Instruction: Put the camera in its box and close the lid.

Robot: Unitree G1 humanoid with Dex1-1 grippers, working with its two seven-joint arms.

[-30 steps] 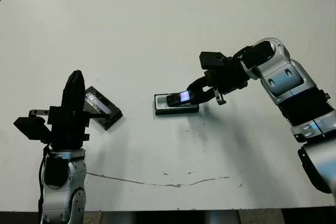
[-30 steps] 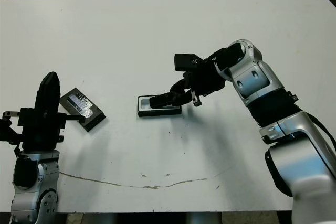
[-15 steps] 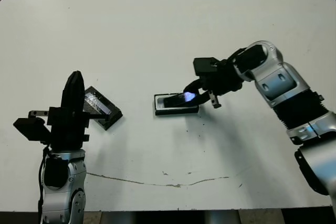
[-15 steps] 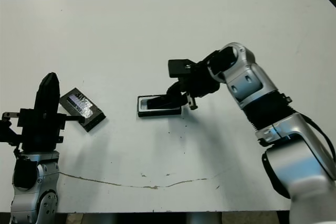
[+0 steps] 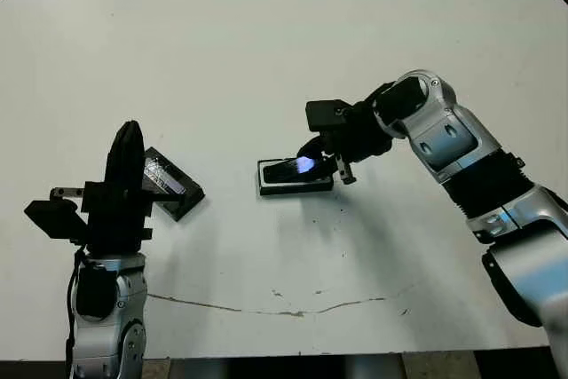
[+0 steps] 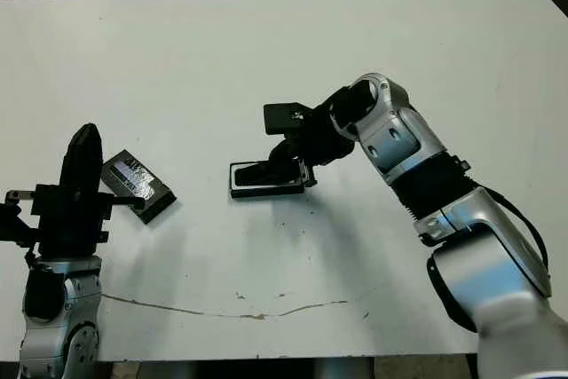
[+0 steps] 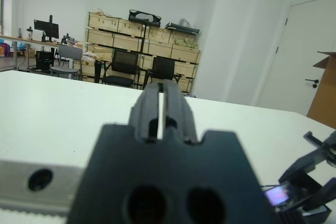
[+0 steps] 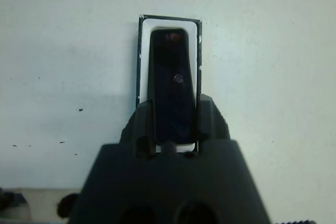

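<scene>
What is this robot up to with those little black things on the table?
It is packing a camera into its box. The right gripper has its jaws on either side of the camera, which lies in the white-lined box near the table's middle. The lid rests on the table off to the robot's left, just beyond the left gripper, which holds nothing, jaws nearly together. So the box is not closed yet.

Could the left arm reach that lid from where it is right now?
Probably yes. The lid lies flat on the table just beside the raised left gripper, with nothing on it or between them; the arm would only need to tip down.
</scene>
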